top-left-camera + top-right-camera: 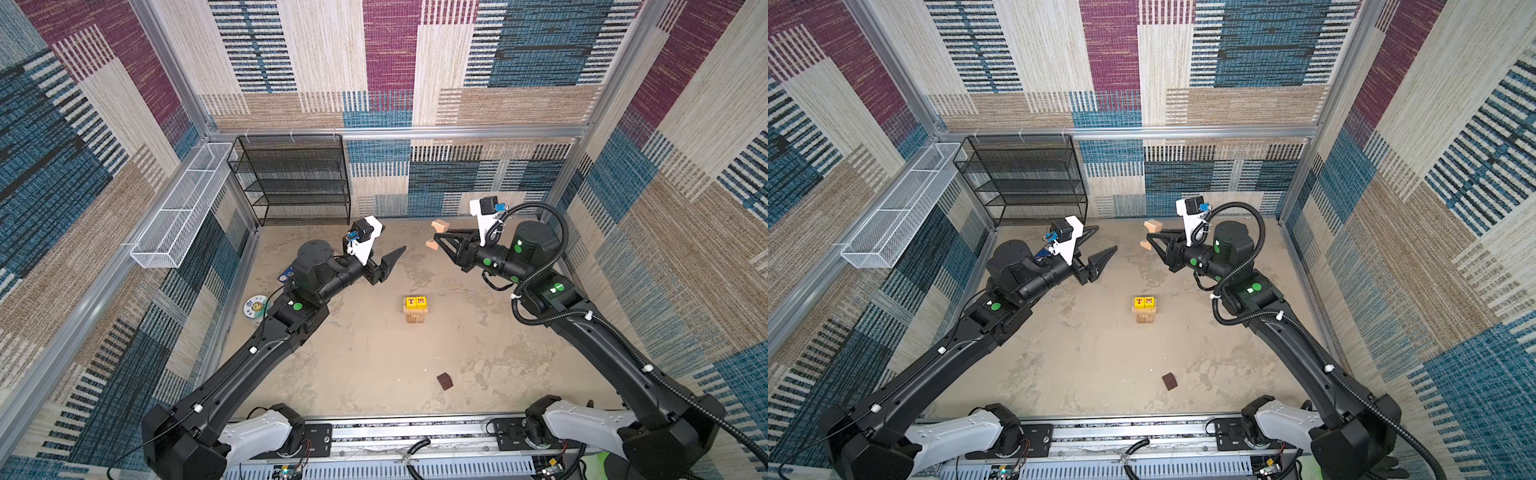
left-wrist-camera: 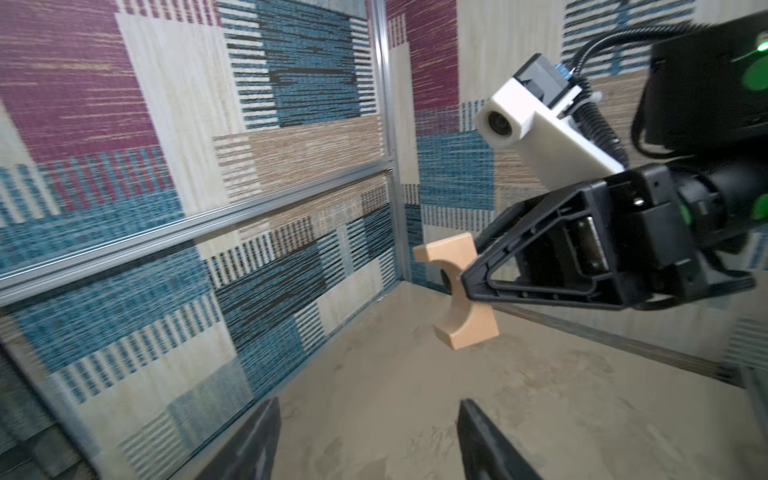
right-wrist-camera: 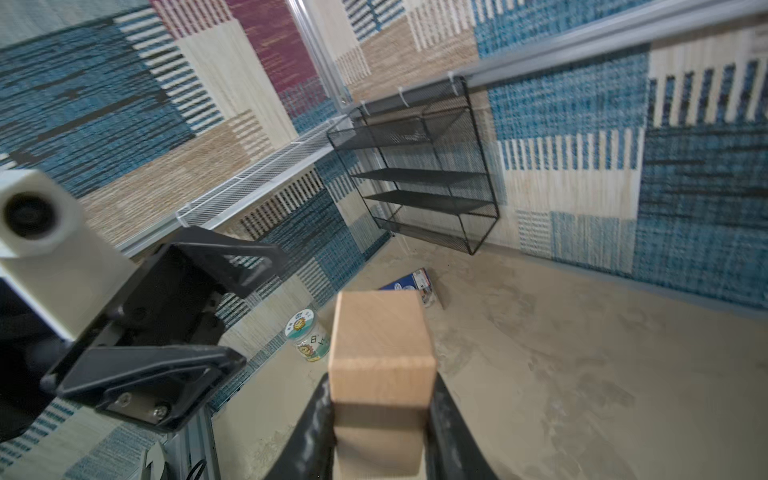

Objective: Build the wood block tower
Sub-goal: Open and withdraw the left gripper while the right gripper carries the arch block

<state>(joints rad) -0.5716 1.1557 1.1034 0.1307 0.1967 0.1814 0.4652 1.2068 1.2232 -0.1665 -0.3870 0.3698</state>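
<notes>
The wood block tower (image 1: 415, 311) stands mid-floor: two yellow cubes (image 1: 416, 302) with red letters sit side by side on pale wood bars (image 1: 1145, 318). My right gripper (image 1: 436, 237) is raised behind the tower, shut on a pale wood arch (image 1: 439, 226). In the right wrist view the arch (image 3: 382, 345) is clamped between both fingers. The left wrist view shows the arch (image 2: 455, 291) held in the air. My left gripper (image 1: 1105, 238) hangs open and empty to the arch's left, apart from it, with only bare floor between its fingertips (image 2: 270, 409). A dark brown cube (image 1: 444, 381) lies alone near the front.
A black mesh shelf (image 1: 291, 178) stands against the back wall at left. A white wire basket (image 1: 178, 208) hangs on the left wall. A blue printed packet (image 1: 286, 275) and a round white printed cup (image 1: 255, 307) lie by the left wall under my left arm.
</notes>
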